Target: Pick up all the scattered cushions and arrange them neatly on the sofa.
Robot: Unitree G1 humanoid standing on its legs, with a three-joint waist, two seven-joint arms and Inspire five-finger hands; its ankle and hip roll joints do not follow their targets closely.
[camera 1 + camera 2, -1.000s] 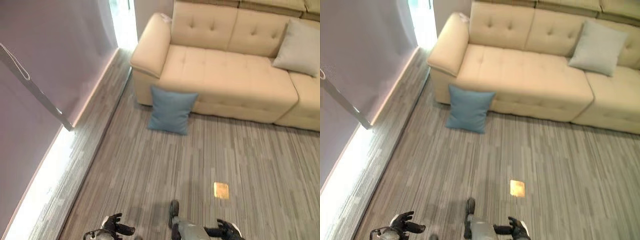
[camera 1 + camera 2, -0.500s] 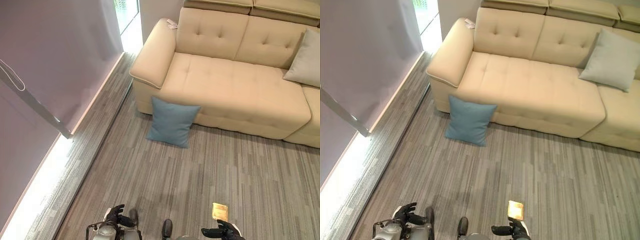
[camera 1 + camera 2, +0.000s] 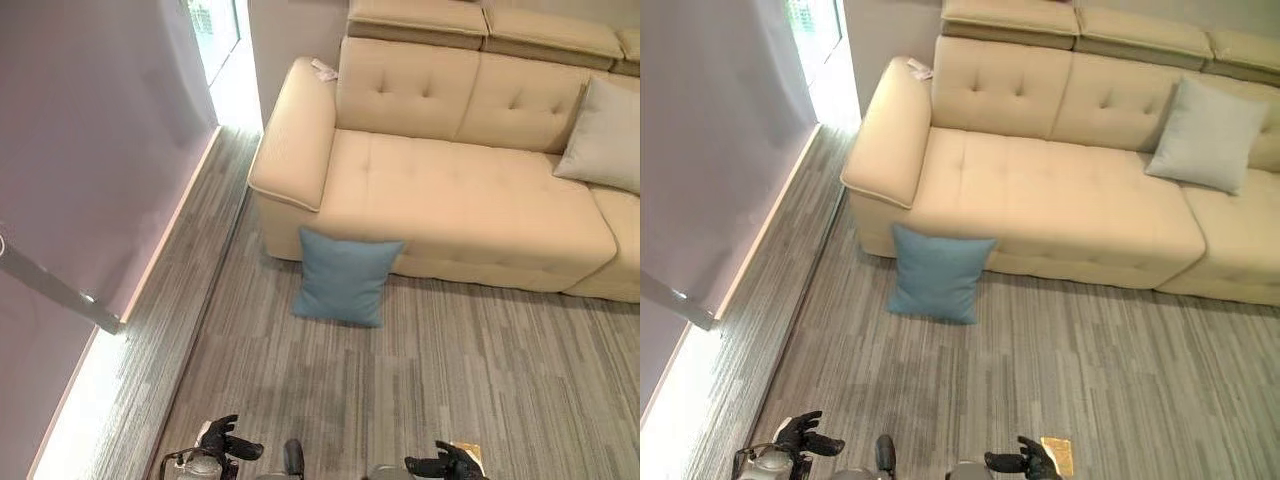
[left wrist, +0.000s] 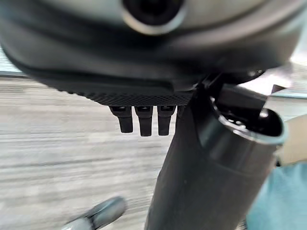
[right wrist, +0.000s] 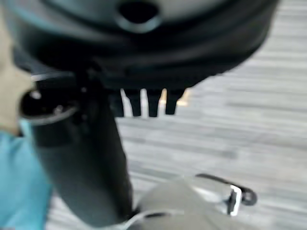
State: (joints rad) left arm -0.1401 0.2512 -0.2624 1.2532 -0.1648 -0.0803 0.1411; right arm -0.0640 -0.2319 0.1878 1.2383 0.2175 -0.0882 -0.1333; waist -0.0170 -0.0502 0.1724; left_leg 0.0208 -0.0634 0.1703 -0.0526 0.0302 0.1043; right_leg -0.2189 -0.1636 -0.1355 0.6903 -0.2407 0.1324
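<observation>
A blue cushion (image 3: 343, 277) stands on the floor, leaning against the front of the beige sofa (image 3: 470, 190) below its left armrest. A grey cushion (image 3: 1208, 134) rests upright against the sofa's backrest at the right. My left hand (image 3: 226, 442) hangs low at the bottom edge, fingers relaxed and empty, well short of the blue cushion. My right hand (image 3: 1025, 461) is at the bottom edge too, open and holding nothing. The blue cushion's corner (image 4: 280, 201) shows past my left thumb, and its edge (image 5: 19, 182) shows in the right wrist view.
A purple wall (image 3: 90, 140) runs along the left, with a bright strip at its base and a slanted metal bar (image 3: 55, 290). A small brass floor plate (image 3: 1058, 452) lies by my right hand. Striped grey carpet (image 3: 480, 360) spreads before the sofa.
The camera has moved forward and tilted: the sofa and blue cushion sit lower and more central in view, and the brass plate slid to the bottom edge. Both hands stay low and empty.
</observation>
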